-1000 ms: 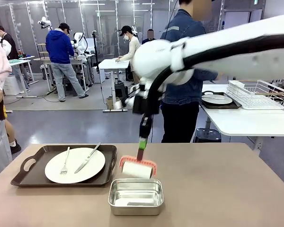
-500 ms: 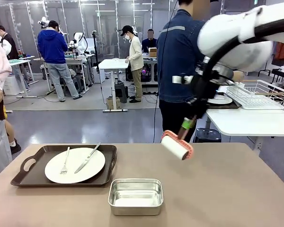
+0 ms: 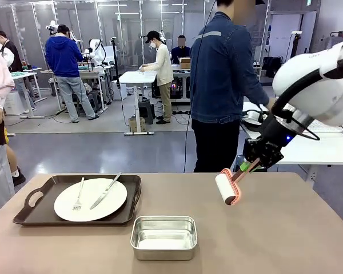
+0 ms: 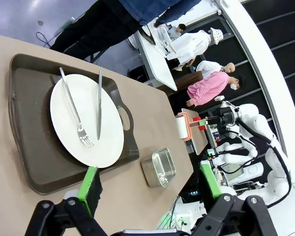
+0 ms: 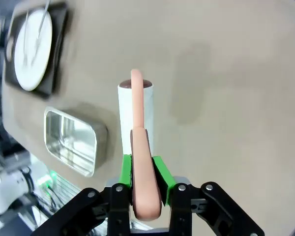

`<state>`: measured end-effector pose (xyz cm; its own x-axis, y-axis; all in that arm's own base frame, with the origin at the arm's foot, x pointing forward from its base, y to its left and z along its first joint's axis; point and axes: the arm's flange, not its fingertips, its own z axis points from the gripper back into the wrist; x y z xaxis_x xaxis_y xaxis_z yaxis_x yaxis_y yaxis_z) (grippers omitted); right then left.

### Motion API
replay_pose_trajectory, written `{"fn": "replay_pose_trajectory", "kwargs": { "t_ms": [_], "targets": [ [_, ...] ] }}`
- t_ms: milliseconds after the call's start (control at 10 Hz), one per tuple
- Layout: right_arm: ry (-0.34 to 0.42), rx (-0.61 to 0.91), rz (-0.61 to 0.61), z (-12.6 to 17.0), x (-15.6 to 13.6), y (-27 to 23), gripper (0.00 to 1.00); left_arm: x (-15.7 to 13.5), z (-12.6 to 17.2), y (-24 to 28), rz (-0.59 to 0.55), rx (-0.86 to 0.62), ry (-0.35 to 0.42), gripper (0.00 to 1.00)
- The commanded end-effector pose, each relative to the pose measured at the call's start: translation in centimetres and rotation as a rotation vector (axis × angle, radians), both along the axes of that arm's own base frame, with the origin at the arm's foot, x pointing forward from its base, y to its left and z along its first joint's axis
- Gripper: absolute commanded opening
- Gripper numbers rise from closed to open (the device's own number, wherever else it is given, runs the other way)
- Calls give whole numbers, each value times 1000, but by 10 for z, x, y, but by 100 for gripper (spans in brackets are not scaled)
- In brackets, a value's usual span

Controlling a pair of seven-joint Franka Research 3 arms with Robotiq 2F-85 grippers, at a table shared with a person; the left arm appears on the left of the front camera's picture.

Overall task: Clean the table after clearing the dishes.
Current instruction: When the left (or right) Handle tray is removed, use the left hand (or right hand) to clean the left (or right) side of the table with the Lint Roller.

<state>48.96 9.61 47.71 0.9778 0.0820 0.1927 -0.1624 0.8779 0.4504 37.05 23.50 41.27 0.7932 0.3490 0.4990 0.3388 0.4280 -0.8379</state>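
Here, the right claw (image 3: 247, 166) is clamped on the pink handle of a lint roller (image 3: 227, 187), whose white roll hangs tilted over the right of the table (image 3: 286, 228). The left claw (image 4: 150, 181) stands with fingers wide apart, holding nothing. One plate (image 3: 90, 200) with fork (image 3: 79, 195) and knife (image 3: 106, 190) lies on a dark tray (image 3: 40, 214) at the table's left, near a steel pan (image 3: 163, 237). Faint lettering on the right arm (image 3: 320, 85) is unreadable. In the right wrist view the tray is blurred and cut off.
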Motion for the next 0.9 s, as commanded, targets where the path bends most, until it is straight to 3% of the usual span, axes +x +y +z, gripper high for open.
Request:
{"fn": "replay_pose_trajectory", "kwargs": {
  "t_ms": [0, 200, 300, 400, 700, 800],
  "targets": [
    [-58, 61, -157, -7, -7, 8, 12, -2, 1, 1, 1, -16, -16, 100],
    [1, 103, -182, -25, 10, 7, 12, -2, 1, 1, 1, -16, -16, 100],
    [30, 135, -93, -28, 13, 8, 12, -2, 1, 1, 1, -16, -16, 100],
    [-12, 70, -148, -21, 3, -3, 12, -2, 1, 1, 1, -16, -16, 100],
    [-12, 70, -148, -21, 3, -3, 12, -2, 1, 1, 1, -16, -16, 100],
    [4, 84, -146, -26, 7, -2, 22, -2, 1, 1, 1, -16, -16, 100]
  ]
}}
